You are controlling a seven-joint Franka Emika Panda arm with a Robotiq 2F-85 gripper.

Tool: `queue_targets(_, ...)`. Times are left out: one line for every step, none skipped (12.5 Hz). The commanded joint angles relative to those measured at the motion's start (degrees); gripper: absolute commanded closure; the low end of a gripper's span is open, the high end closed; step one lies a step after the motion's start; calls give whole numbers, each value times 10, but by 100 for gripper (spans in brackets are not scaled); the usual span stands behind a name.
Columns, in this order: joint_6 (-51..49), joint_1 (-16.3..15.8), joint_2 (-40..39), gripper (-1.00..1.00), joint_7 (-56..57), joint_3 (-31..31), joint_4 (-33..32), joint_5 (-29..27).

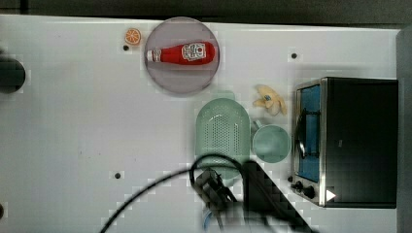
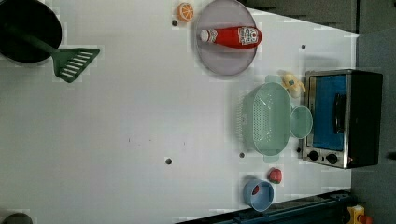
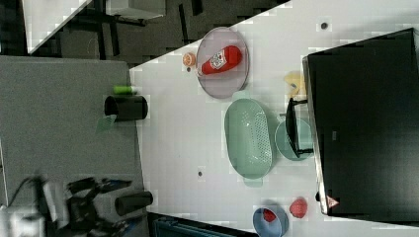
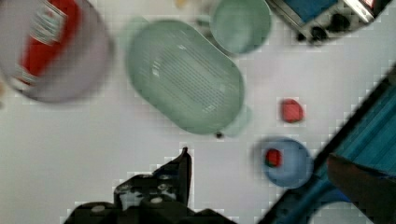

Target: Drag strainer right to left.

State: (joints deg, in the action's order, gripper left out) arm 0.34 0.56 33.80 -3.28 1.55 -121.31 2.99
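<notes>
Strainer (image 1: 222, 132) is seen untouched on the table, touching the mug (image 1: 271, 143) by the oven (image 1: 347, 141); gripper (image 4: 184, 161), apart from it, is spread wide and empty, so approach is judged pending, rim contact needed next.

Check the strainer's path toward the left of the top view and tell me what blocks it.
Nothing visible blocks it. Bare table lies on the top view's left of the strainer. The plate with the ketchup bottle lies above that path, and the mug sits on the strainer's other side, by the toaster oven.
</notes>
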Motion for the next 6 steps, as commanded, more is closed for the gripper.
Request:
queue_targets(66,8,-54,-100,15,10,-43,-3)
queue_targets(104,8,-67,-100,9,9,-68,-3)
queue_targets(146,8,-83,-100,-5,9,-94,-3)
queue_targets(190,8,-101,-100,-30,9,-119,-3)
queue_targets(231,8,-121,-100,-62,9,-141,-3)
queue_targets(269,8,-143,-100,-96,9,-161,-3)
